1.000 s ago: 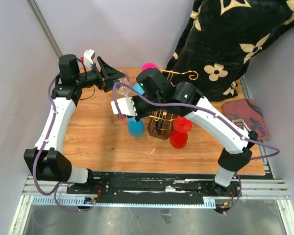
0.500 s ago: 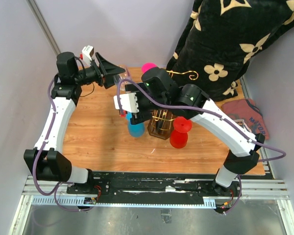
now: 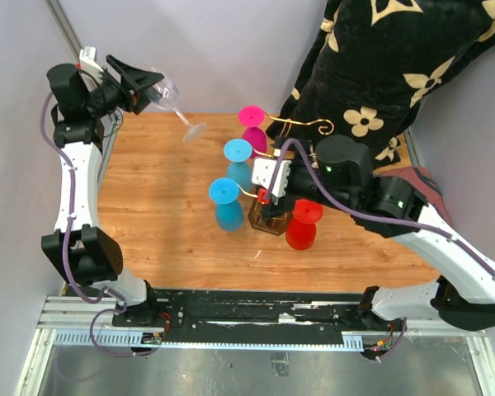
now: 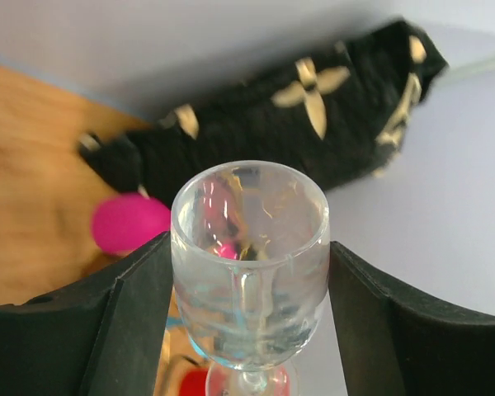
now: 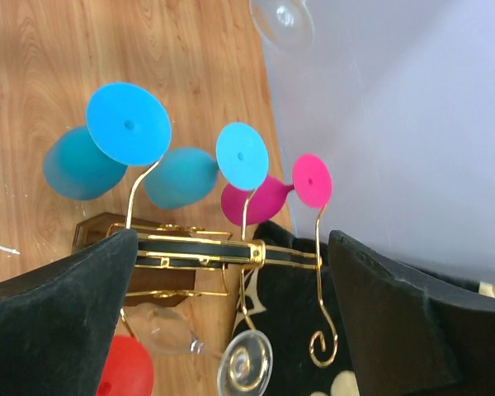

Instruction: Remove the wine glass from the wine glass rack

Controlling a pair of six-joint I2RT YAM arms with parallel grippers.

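Note:
A clear wine glass (image 3: 167, 91) hangs tilted in the air at the back left, clear of the wine glass rack (image 3: 301, 125). My left gripper (image 3: 144, 85) is shut on its bowl (image 4: 249, 264), with a black finger (image 4: 107, 330) pressed against each side. The glass's foot (image 3: 194, 132) points toward the table. The gold wire rack with its brown base (image 5: 99, 235) stands mid-table. My right gripper (image 5: 231, 243) hovers right above it, open, with the rack's top bar between its jaws but not touched.
On the rack hang two blue glasses (image 3: 228, 202), a pink one (image 3: 252, 124), a red one (image 3: 304, 223) and another clear one (image 5: 246, 363). A black flowered blanket (image 3: 379, 66) rises behind the rack. A red cloth (image 3: 412, 194) lies at the right edge.
My left arm has swung up and to the back left, carrying the clear glass away from the rack. My right gripper has opened and drawn back to the right, over the rack.

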